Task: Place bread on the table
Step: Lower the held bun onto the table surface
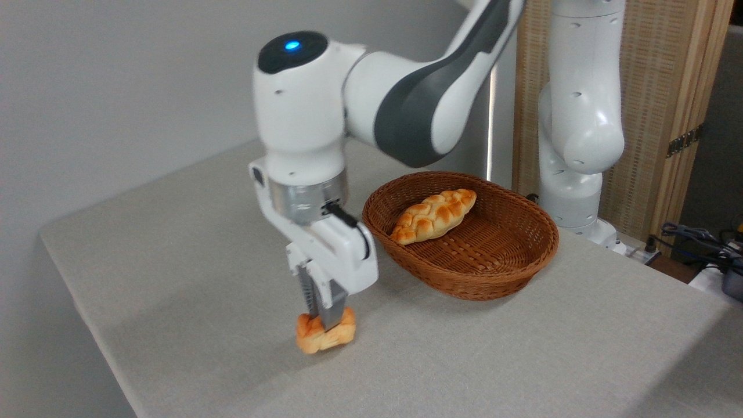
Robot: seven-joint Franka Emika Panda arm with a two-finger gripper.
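Glossy bread [325,335], matt cloth table [174,278]

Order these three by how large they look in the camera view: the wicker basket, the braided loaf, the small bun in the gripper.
1. Wicker basket, clearly largest.
2. Braided loaf inside the basket.
3. Small bun, in the gripper, looks smallest although nearer the camera and partly hidden by the fingers.

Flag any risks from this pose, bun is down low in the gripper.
1. The gripper pinches the bread across its middle; the soft bun could stick to a finger or roll on release.
2. The drop spot lies well back from the table front edge, so a roll is unlikely to carry it off.
3. Whether it touches the cloth is unclear.
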